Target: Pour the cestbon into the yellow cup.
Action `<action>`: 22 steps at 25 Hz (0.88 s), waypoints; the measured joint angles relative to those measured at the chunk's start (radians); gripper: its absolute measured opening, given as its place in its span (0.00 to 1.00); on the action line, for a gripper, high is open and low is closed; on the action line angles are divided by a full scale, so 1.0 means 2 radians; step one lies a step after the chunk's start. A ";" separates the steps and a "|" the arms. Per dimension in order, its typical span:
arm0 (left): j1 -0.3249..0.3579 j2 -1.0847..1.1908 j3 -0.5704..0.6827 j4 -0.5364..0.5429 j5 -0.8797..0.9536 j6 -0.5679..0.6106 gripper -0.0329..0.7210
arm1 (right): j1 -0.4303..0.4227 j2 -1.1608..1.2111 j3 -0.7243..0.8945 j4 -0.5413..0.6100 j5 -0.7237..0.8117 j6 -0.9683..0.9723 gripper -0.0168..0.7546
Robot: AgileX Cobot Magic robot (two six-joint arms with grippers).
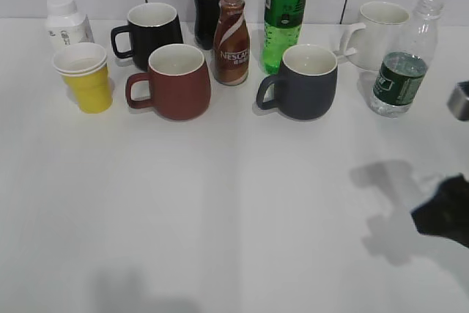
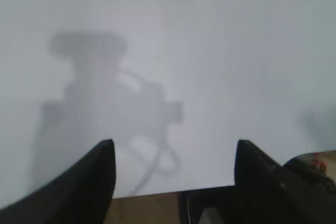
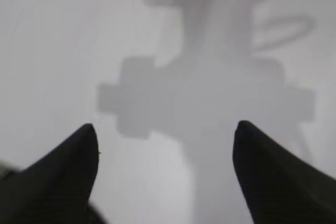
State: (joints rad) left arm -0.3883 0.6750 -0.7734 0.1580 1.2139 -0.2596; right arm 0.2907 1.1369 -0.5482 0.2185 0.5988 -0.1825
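The cestbon (image 1: 401, 70), a clear ribbed bottle with a dark green label and no cap, stands at the right of the row, in front of a white mug. The yellow cup (image 1: 85, 77), white inside, stands at the far left. My right gripper (image 1: 448, 212) shows only as a dark shape at the right edge of the exterior view, nearer than the cestbon. In the right wrist view it (image 3: 165, 135) is open over bare table and its own shadow. My left gripper (image 2: 173, 150) is open over bare table in the left wrist view and is out of the exterior view.
Between cup and bottle stand a black mug (image 1: 152, 33), a maroon mug (image 1: 173, 82), a Nescafe bottle (image 1: 231, 34), a cola bottle (image 1: 208, 1), a green soda bottle (image 1: 285, 12), a dark blue mug (image 1: 303, 82) and a white mug (image 1: 379, 34). A white container (image 1: 67, 24) stands behind the cup.
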 joint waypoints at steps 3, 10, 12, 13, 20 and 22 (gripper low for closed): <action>0.000 -0.060 0.000 -0.006 0.000 0.015 0.74 | 0.000 -0.078 0.000 -0.004 0.081 0.007 0.79; -0.001 -0.209 0.061 -0.006 0.002 0.056 0.70 | 0.000 -0.287 -0.002 -0.053 0.222 0.068 0.79; -0.001 -0.244 0.088 -0.006 0.004 0.063 0.70 | 0.000 -0.350 -0.003 -0.061 0.245 0.070 0.79; -0.001 -0.258 0.095 -0.006 0.005 0.066 0.70 | 0.000 -0.376 -0.003 -0.064 0.250 0.070 0.79; -0.001 -0.283 0.123 -0.010 -0.069 0.102 0.70 | 0.000 -0.532 0.017 -0.075 0.233 0.071 0.79; -0.001 -0.283 0.125 -0.012 -0.072 0.105 0.70 | 0.000 -0.552 0.020 -0.079 0.231 0.071 0.79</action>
State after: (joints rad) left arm -0.3894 0.1093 -0.5240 0.1348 1.0708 -0.0504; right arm 0.2907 0.0334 -0.5075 0.0605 1.0606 -0.0404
